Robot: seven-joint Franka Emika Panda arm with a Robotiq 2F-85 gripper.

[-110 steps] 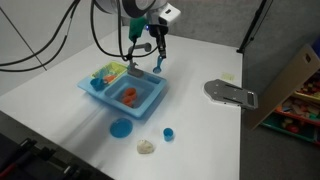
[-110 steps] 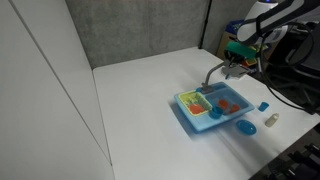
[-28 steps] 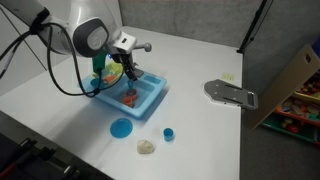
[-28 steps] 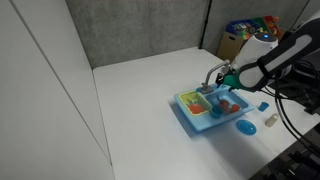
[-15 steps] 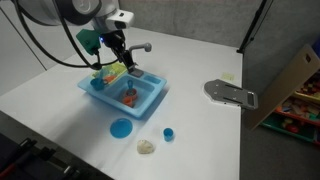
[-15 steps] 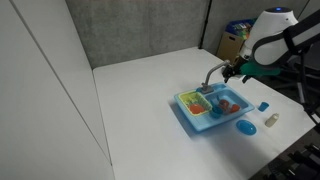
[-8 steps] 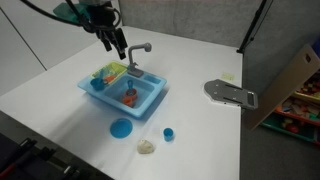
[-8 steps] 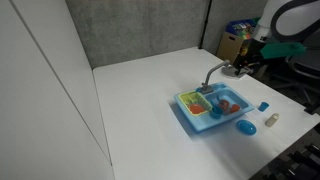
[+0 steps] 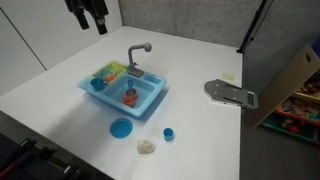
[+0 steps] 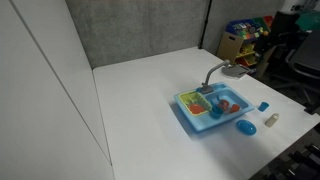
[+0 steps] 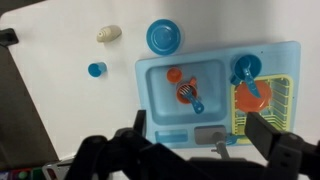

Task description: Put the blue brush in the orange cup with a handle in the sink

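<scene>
Claw (image 11: 194, 128) hangs high over counter (image 9: 200, 60), jaws spread wide, empty. Blue brush (image 11: 197, 103) leans in orange cup (image 11: 184, 91), upright in sink (image 11: 145, 110) basin, mid-counter. Placement looks complete, which explains clearance.

**Camera layout.** All three views share the sink (image 9: 145, 113) on the white bench (image 9: 60, 90). In an exterior view you look down obliquely from a middle distance, with the faucet (image 9: 140, 47) on the sink's far side. In an exterior view the sink (image 10: 195, 122) appears smaller and farther off, seen across a long stretch of bench (image 10: 140, 100) backed by a grey wall (image 10: 150, 30). Your wrist view looks straight down from high above the sink (image 11: 215, 58), with the fingers (image 11: 262, 135) framing its lower edge.
</scene>
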